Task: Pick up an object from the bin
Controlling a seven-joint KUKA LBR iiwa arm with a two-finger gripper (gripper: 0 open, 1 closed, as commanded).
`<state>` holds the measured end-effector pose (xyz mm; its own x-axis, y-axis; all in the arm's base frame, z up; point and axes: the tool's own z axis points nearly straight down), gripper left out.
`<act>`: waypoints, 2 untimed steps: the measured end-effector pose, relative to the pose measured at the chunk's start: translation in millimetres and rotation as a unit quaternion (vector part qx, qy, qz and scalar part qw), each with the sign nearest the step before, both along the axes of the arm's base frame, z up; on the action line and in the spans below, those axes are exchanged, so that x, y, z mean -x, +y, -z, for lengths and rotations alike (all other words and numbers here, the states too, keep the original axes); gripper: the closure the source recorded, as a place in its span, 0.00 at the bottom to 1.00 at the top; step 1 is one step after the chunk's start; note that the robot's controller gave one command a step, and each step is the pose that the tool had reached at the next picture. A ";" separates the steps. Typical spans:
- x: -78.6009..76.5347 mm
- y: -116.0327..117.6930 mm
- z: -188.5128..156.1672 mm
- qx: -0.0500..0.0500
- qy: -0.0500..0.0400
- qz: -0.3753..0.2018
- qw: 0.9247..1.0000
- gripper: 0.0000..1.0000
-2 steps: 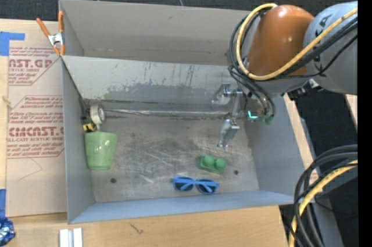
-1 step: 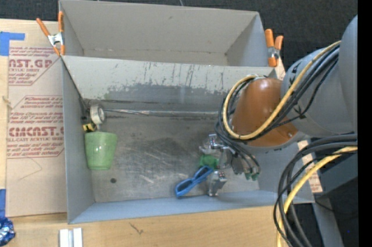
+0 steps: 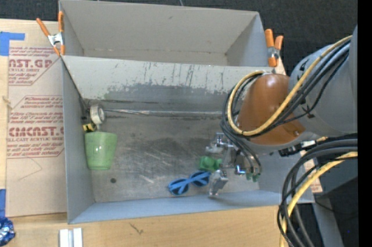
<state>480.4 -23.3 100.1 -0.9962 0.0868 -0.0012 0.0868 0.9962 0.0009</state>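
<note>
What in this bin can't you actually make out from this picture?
Camera view:
Small green thing, lower right: partly covered by the robot's metal hand; its kind is unclear.
Small pale round thing above the light green plastic cup: too small to identify.
Blue glasses-shaped plastic thing: whether the hand touches it is unclear.

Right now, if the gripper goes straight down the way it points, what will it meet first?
Probably the bare bin floor just right of the blue sunglasses, though it could clip their end. A small green thing sits beside the gripper, up-left. Depth is unclear from above.
</note>
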 end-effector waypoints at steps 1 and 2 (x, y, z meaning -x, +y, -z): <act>1.1 45.8 -8.0 0.000 0.000 -0.082 0.997 0.00; -4.0 45.7 27.4 -0.001 -0.004 0.014 1.000 0.00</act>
<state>484.5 22.4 72.7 -0.9934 0.1147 -0.0085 0.1147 0.9934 0.0029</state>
